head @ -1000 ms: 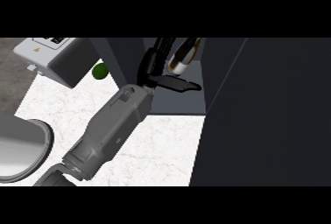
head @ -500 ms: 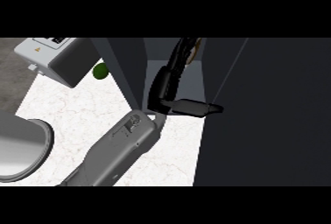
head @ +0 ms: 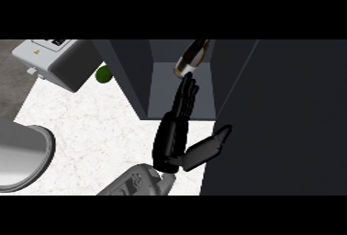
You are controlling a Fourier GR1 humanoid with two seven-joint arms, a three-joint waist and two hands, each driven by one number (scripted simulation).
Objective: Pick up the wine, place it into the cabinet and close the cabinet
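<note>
Since half a second ago the left robot hand (head: 169,146) has drawn back some way out of the cabinet. The fingers were stretched straight then and still are, and the forearm sits lower in frame.

Head view: the wine bottle is inside the open cabinet (head: 130,75), at the far end of the compartment. The robot hand is flat, with fingers (head: 186,94) pressed together and pointing into the cabinet. Their tips are right at the bottle's near end; can't tell if they touch. The thumb (head: 215,140) sticks out right against the dark panel (head: 284,114).

On the white marble worktop (head: 88,124), left of the cabinet, are a grey box appliance (head: 58,59) and a small green round item (head: 103,73). A grey round dish (head: 20,156) is at the left edge.
</note>
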